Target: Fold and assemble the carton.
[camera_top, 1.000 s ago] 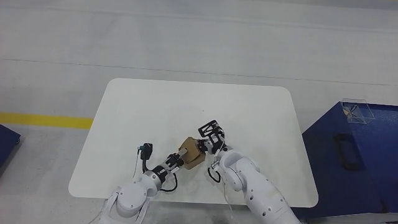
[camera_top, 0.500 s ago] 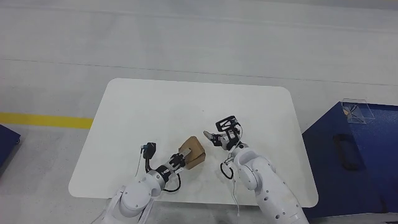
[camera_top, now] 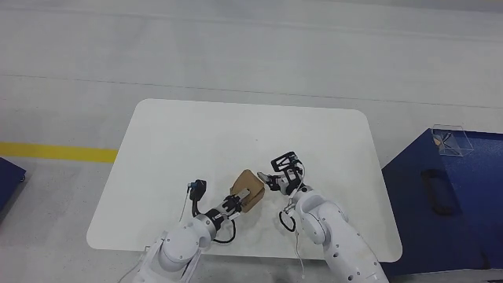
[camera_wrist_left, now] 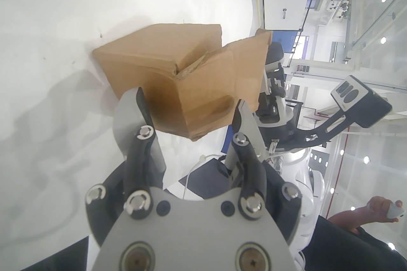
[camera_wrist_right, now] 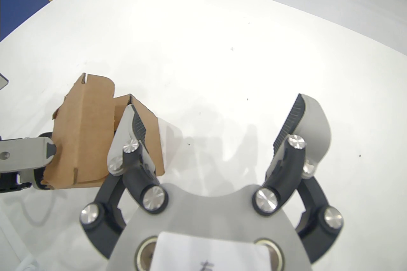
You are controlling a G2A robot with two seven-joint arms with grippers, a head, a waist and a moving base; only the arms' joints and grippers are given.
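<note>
A small brown carton [camera_top: 246, 182], partly folded with flaps standing up, sits near the front middle of the white table [camera_top: 236, 126]. My left gripper [camera_top: 233, 202] comes at it from the near side. In the left wrist view its fingers [camera_wrist_left: 140, 107] stand on both sides of the carton's [camera_wrist_left: 159, 56] near corner, and the left gripper [camera_wrist_left: 189, 97] is part open. My right gripper [camera_top: 277, 179] is just right of the carton. It stands wide open [camera_wrist_right: 216, 104] with nothing between its fingers, one finger [camera_wrist_right: 132, 123] close beside a flap of the carton [camera_wrist_right: 82, 126].
The carton lies close to the table's front edge [camera_top: 251, 253]. The table's back and sides are bare white surface [camera_wrist_right: 222, 15]. A blue cabinet [camera_top: 440, 196] with a clear box [camera_top: 449, 137] on it stands off the table's right side.
The right gripper drew off from the carton to the right, then came slightly back. The left arm pushed forward and right, carrying the carton a little farther onto the table.
</note>
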